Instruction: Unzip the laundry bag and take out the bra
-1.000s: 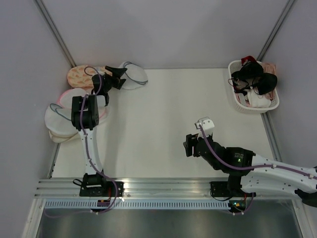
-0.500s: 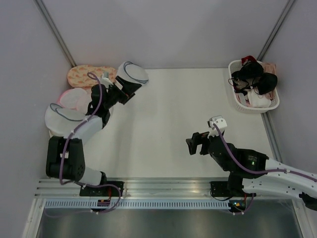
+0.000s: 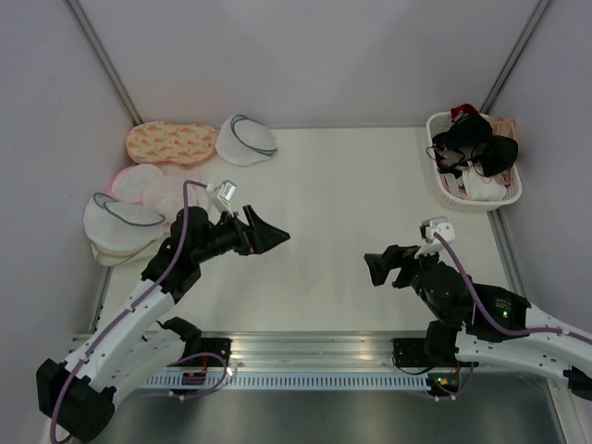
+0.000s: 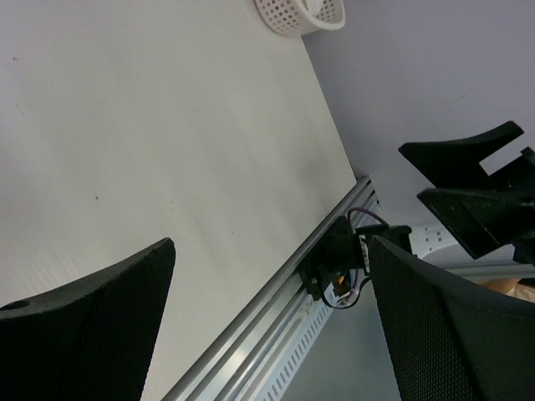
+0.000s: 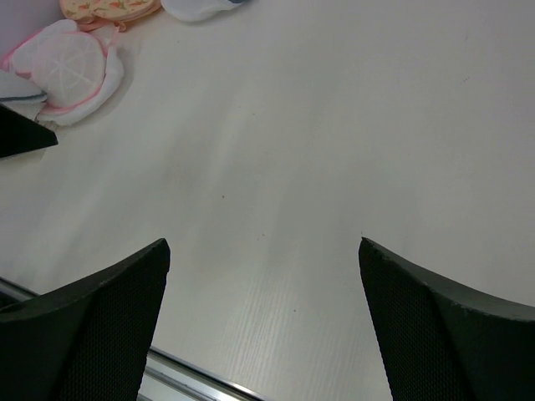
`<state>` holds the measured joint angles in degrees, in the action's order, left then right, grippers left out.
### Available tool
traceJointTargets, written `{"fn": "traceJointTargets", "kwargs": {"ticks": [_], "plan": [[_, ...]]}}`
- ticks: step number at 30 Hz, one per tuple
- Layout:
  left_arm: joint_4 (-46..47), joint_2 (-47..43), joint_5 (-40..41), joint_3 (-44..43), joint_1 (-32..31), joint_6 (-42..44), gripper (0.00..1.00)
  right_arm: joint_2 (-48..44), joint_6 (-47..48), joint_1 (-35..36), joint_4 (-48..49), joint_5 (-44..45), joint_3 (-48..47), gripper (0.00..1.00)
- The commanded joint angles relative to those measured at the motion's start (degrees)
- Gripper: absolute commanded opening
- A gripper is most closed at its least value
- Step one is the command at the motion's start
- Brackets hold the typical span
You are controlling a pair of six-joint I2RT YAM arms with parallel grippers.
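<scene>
The laundry bag (image 3: 245,141), white mesh with a dark rim, lies at the back left of the table; its edge shows in the right wrist view (image 5: 201,8). Nothing holds it. The black bra (image 3: 476,143) lies on top of other bras in the white basket (image 3: 435,190) at the back right. My left gripper (image 3: 271,233) hovers open over the left-middle of the table, pointing right, with nothing between its fingers (image 4: 272,241). My right gripper (image 3: 376,268) is open and empty over the right-middle, pointing left (image 5: 264,242).
Against the left wall lie an orange patterned bag (image 3: 171,141), pink-rimmed round bags (image 3: 139,183) (image 5: 63,71) and another dark-rimmed white bag (image 3: 118,217). The metal rail (image 3: 305,342) runs along the near edge. Grey walls enclose the table.
The left gripper let go of the white bag at the back left and swung back toward the table's middle. The right gripper drifted right, and its jaws widened.
</scene>
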<state>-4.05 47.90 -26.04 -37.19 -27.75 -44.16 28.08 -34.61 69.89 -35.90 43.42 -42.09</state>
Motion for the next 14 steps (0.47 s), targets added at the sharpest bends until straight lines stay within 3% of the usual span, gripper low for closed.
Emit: {"fn": "traceJointTargets", "kwargs": {"ticks": [1, 14], "plan": [[-9.6, -3.8, -0.1, -0.8, -0.7, 5.0, 1.00, 0.5, -0.6, 0.0, -1.5, 2.9, -2.5, 0.98], [-18.9, -10.7, 1.3, -3.2, -0.9, 11.3, 1.00, 5.6, -5.0, -0.1, -3.0, 4.5, -3.9, 0.98]]}}
